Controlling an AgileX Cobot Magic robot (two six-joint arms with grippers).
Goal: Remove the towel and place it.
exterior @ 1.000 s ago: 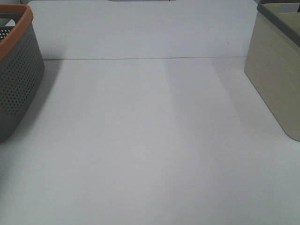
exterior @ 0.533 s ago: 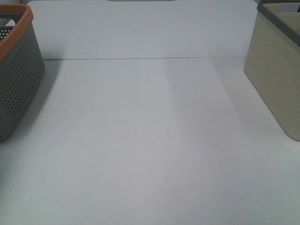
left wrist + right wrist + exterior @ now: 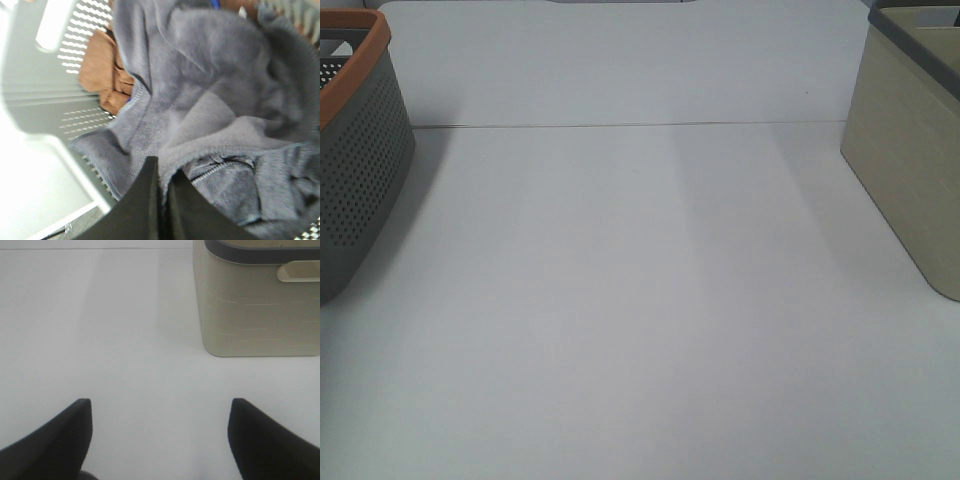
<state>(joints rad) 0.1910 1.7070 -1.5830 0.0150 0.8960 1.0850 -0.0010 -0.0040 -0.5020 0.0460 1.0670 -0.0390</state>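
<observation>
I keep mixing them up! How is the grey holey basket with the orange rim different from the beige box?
The grey plastic basket has an orange rim; the beige plastic box has a dark grey one. The basket's wall is full of holes; the box's is solid. The basket holds a fluffy grey towel; the box's inside is hidden. Both stand on the white table.

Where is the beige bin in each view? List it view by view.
Exterior high: beige bin at the right edge of the table.
Left wrist: not in it; only grey towel and perforated basket.
Right wrist: beige bin ahead of the open end effector.
Shared landmark: the table's seam line, in both bin views.
</observation>
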